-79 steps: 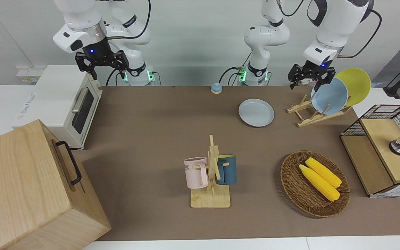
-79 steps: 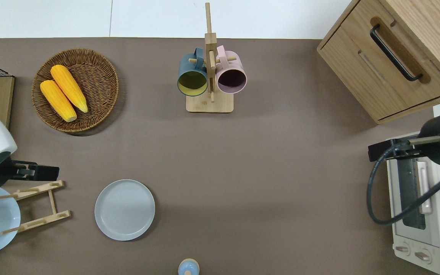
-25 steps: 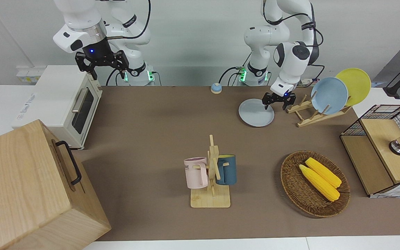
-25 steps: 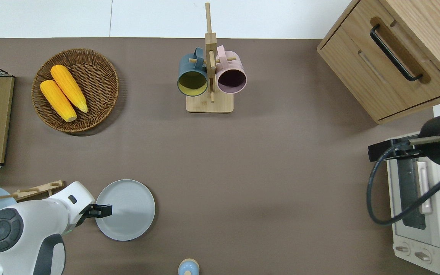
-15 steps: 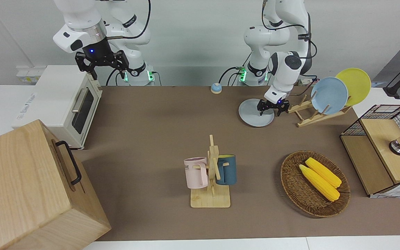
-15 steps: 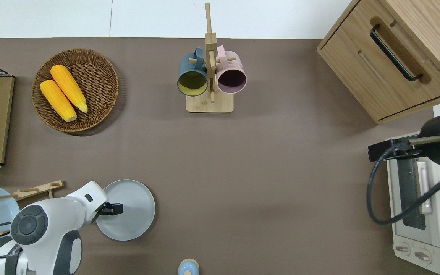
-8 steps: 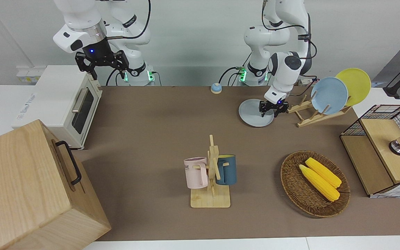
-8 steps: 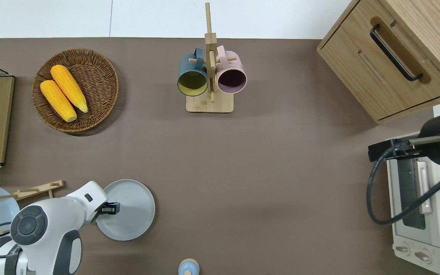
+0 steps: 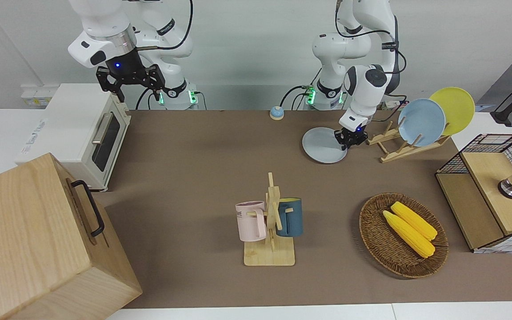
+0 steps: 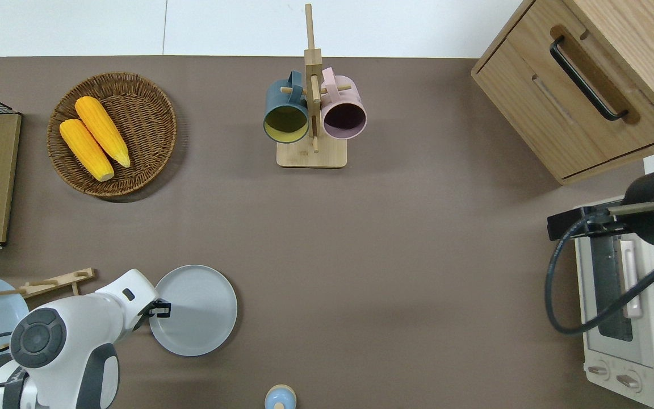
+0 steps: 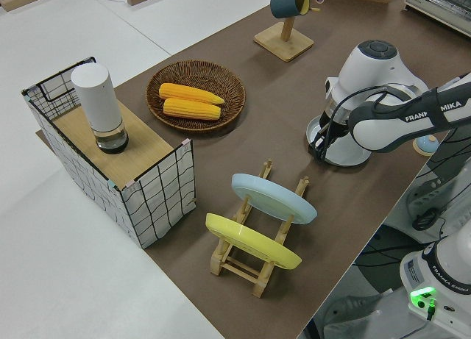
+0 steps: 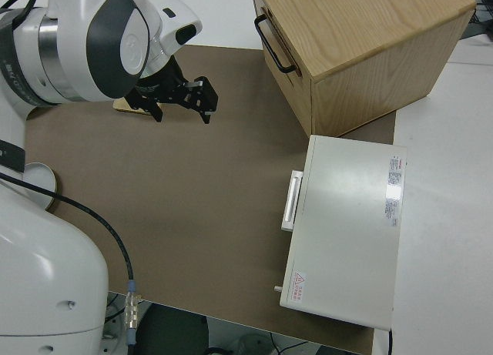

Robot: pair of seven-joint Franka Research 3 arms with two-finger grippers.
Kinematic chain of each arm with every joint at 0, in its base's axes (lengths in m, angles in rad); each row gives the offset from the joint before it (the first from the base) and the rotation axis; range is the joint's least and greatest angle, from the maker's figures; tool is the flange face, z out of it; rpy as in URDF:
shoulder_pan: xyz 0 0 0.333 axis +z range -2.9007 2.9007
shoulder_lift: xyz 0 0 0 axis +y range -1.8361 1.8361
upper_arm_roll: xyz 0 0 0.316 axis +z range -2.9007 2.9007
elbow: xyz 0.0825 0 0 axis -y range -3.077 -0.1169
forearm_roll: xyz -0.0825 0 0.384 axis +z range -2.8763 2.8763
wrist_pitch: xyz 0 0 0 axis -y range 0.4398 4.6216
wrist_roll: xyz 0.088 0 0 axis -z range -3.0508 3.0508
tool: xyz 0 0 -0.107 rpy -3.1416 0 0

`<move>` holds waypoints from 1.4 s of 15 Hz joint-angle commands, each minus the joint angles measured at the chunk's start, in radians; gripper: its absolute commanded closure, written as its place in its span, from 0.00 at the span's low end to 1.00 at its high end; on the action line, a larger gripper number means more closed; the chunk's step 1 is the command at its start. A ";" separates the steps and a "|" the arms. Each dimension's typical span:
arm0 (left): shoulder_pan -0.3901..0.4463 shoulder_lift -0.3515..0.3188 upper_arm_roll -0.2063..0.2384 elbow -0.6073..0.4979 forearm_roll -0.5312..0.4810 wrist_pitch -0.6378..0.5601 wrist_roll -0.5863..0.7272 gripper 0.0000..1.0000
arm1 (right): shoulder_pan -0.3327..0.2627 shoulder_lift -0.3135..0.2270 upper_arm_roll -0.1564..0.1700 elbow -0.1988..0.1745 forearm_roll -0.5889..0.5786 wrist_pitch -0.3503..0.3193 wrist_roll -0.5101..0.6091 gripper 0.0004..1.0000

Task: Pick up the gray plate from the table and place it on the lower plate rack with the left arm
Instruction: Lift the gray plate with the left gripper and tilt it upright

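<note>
The gray plate [image 9: 322, 146] is near the robots, beside the lower plate rack [image 9: 396, 150], and looks lifted slightly at the rack's side. My left gripper [image 9: 349, 138] is shut on the plate's rim nearest the rack; in the overhead view it [image 10: 160, 308] sits at the edge of the gray plate [image 10: 196, 311]. The rack [image 10: 49, 282] holds a light blue plate [image 9: 421, 122] and a yellow plate [image 9: 454, 109] in its upper slots; its lower slots are bare. My right gripper [image 9: 129, 82] is parked and open.
A mug stand [image 9: 270, 222] with a pink and a dark blue mug stands mid-table. A wicker basket [image 9: 371, 231] holds two corn cobs. A wire-and-wood shelf [image 9: 482, 191], a toaster oven [image 9: 82, 133], a wooden cabinet [image 9: 38, 240] and a small blue bell [image 9: 276, 113] are also here.
My left arm came from the rack to the gray plate, lowered and shut on its rim. In the last half second the plate shifted toward the right arm's end and tipped up.
</note>
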 commanded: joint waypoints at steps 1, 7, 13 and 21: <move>-0.004 -0.001 0.000 -0.018 -0.014 0.009 -0.019 1.00 | -0.007 -0.002 0.005 0.006 0.006 -0.015 0.000 0.01; -0.001 -0.017 0.012 -0.001 -0.014 -0.032 -0.018 1.00 | -0.007 -0.002 0.007 0.006 0.006 -0.015 0.000 0.01; 0.005 -0.054 0.015 0.048 -0.014 -0.144 -0.019 1.00 | -0.007 -0.002 0.007 0.006 0.006 -0.015 -0.001 0.01; 0.005 -0.094 0.035 0.091 -0.016 -0.250 -0.019 1.00 | -0.007 -0.002 0.005 0.006 0.006 -0.015 0.000 0.01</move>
